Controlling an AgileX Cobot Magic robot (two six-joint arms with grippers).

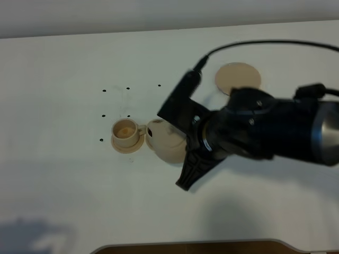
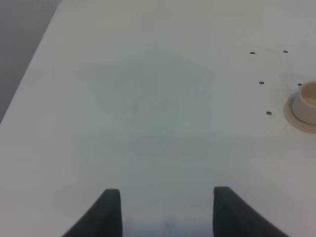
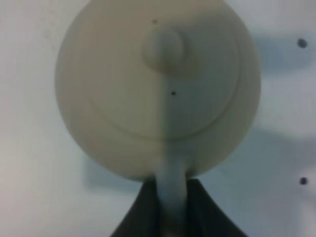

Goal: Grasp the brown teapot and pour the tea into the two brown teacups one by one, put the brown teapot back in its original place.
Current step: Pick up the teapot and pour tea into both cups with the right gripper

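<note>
1. My right end effector [image 3: 171, 191] grips the brown teapot [image 1: 165, 143] by its handle [image 3: 170, 175], tipped forward for pouring.
2. One teacup [image 1: 125, 132] stands just ahead of it.
3. The bare saucer [image 1: 237, 76] behind the end effector awaits the pot's return.
4. My left end effector [image 2: 165, 210] hangs wide, idle.

The brown teapot [image 1: 165, 142], at the right arm's [image 1: 259, 127] end, tilts toward a teacup [image 1: 125, 131] on its saucer [image 1: 118, 146]. The larger round disc [image 1: 237, 77] lies well apart.

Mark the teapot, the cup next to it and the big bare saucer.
teapot [image 1: 165, 144]: high view, on its rounded body.
cup [image 1: 125, 130]: high view, inside its bowl.
big saucer [image 1: 237, 77]: high view, middle of its flat top.
</note>
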